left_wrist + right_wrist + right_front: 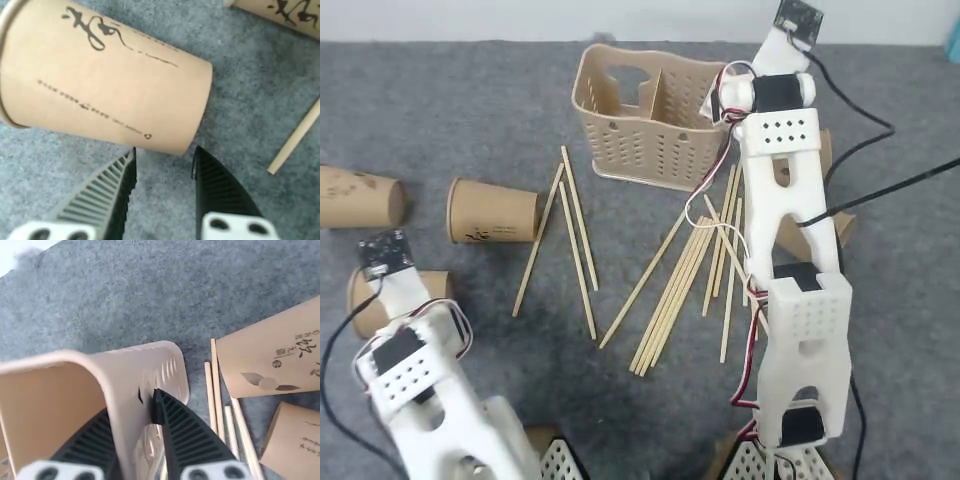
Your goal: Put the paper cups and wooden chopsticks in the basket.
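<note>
Zero items in the basket (640, 140), which stands upright at far centre of the grey surface (470, 100). Fingers of the right gripper (131, 405) are clenched across the basket's right wall, one inside and one outside; judged to be positioning it. Fingers of the left gripper (164, 155) are released, tips just beside the base end of a paper cup (105, 85) lying on its side at near left. Two more cups (492, 210) (360, 197) lie farther back on the left. Wooden chopsticks (670, 290) are scattered across the middle.

Step in hand: positioning the basket. Next move calls for the right fingers to open and let go of the basket wall.
</note>
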Robot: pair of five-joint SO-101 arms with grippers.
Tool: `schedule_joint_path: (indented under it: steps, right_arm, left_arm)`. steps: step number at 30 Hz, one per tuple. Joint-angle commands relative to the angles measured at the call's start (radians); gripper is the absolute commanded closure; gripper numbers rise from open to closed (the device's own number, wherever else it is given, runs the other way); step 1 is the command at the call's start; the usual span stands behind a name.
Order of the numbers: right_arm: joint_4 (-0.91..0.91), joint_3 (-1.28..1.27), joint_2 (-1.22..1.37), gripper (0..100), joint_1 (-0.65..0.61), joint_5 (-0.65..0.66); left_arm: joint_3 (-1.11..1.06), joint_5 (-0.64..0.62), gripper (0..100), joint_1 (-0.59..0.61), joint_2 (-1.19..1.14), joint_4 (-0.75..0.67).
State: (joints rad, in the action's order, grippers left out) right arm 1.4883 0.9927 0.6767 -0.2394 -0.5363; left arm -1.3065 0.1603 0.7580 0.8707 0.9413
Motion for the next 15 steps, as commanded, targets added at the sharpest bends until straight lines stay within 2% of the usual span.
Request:
schedule_joint_path:
  steps: [1, 7, 15]
  right_arm:
    - [0.044, 0.029, -0.047, 99.0, -0.047, 0.081]
    - [0.137, 0.029, -0.096, 99.0, -0.048, 0.094]
    - [0.223, 0.029, -0.248, 99.0, -0.065, 0.175]
  left_arm:
    - [0.012, -0.012, 82, 0.006, 0.014, -0.031]
    - [0.012, -0.012, 82, 0.006, 0.014, -0.031]
    - [0.012, -0.012, 82, 0.006, 0.014, -0.031]
